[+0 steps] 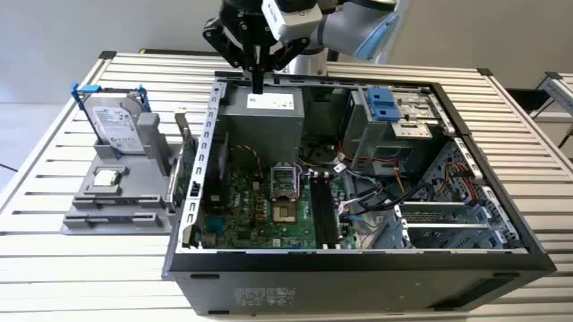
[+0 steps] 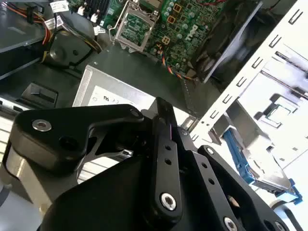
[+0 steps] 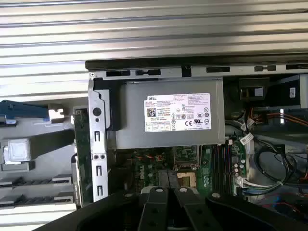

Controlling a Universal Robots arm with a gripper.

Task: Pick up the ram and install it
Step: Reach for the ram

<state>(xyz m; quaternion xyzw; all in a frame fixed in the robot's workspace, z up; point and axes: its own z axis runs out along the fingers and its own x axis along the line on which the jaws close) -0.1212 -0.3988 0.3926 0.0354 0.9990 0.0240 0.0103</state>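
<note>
My gripper [image 1: 257, 86] hangs tips down over the back of the open computer case [image 1: 501, 221], just above the grey power supply [image 1: 264, 117]. Its fingers [image 3: 159, 190] are pressed together with nothing between them; in the second wrist view the gripper [image 2: 161, 107] ends in one narrow black tip. The ram is hidden from these views. Long black memory slots [image 1: 321, 211] lie on the green motherboard [image 1: 246, 208] beside the processor socket [image 1: 283, 180], which also appears in the first wrist view as socket [image 3: 186, 155] next to slots [image 3: 220, 163].
A grey parts holder [image 1: 117, 218] on the exterior view's left carries a silver hard drive in a blue frame [image 1: 115, 124], a processor chip [image 1: 106, 178] and a green expansion card [image 1: 185, 171] against the case wall. Drive cage [image 1: 394, 127] and cables [image 1: 376, 198] crowd the case's right half.
</note>
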